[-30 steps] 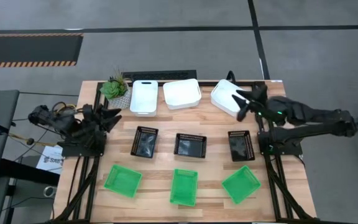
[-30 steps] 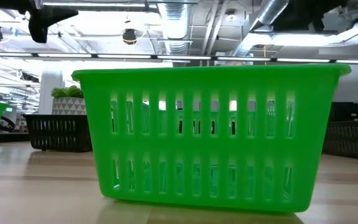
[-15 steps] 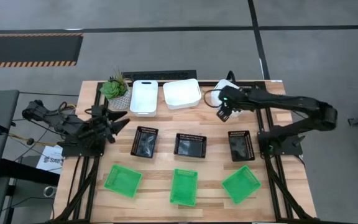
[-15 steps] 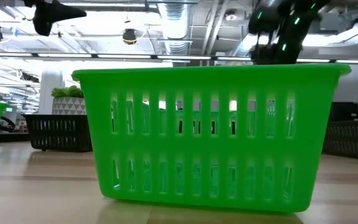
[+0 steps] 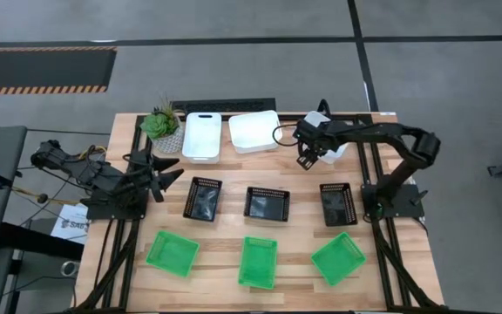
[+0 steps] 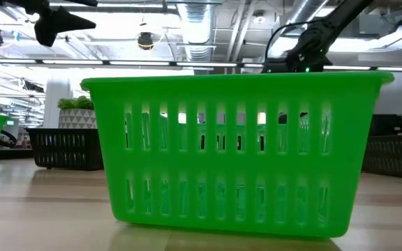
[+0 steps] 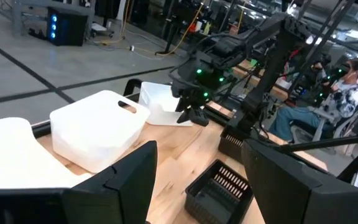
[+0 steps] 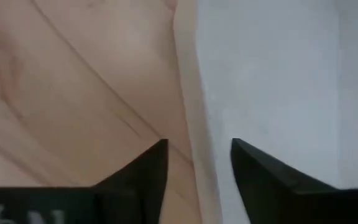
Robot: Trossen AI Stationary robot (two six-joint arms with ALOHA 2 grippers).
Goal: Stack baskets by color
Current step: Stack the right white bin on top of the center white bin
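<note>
Three white baskets stand in a row at the table's far side: (image 5: 202,136), (image 5: 254,131) and the right one (image 5: 329,131). Three black baskets (image 5: 267,202) form the middle row, and three green baskets (image 5: 258,262) the near row. My right gripper (image 5: 306,159) points down, open, over the left edge of the right white basket. In the right wrist view its fingers (image 8: 157,165) stand on either side of that basket's rim (image 8: 194,118) without touching it. My left gripper (image 5: 171,169) hangs open above the table's left side, near the plant.
A small potted plant (image 5: 161,125) sits at the far left corner, beside the left white basket. A dark strip (image 5: 225,105) lies along the far edge. Bare wood shows between the rows. In the low view one green basket (image 6: 236,150) fills the foreground.
My right gripper has swung from above the table's far right edge toward the left and down. It has tipped from nearly level to pointing down, and now stands at the left edge of the right white basket. The baskets have not moved.
</note>
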